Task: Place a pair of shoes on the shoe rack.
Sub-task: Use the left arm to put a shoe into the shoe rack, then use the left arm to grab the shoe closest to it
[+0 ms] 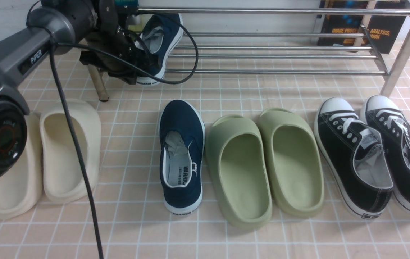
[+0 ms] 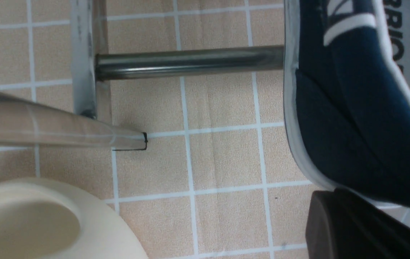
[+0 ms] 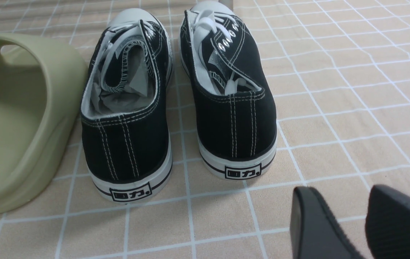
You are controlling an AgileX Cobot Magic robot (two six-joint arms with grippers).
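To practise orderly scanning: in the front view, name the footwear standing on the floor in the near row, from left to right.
cream slides → navy slip-on → green slides → black lace-up sneakers

Bright, even light is cast, seemingly from overhead; only faint shadows are thrown. Glare is carried along the shoe rack (image 1: 273,10) bars. In the left wrist view the navy shoe (image 2: 352,118) and cream slide (image 2: 28,223) are rendered soft.

The left fingers (image 2: 356,226) hold one slip-on sneaker (image 1: 160,39) at the left end of the shoe rack (image 1: 273,54). Nearer the robot than them, on the floor (image 1: 226,241), lie one pair of slides (image 1: 43,158), then rightward the other slip-on sneaker (image 1: 181,158) and a second pair of slides (image 1: 262,165). The lace-up sneakers (image 3: 180,100) stand just ahead of the right fingers (image 3: 313,226).
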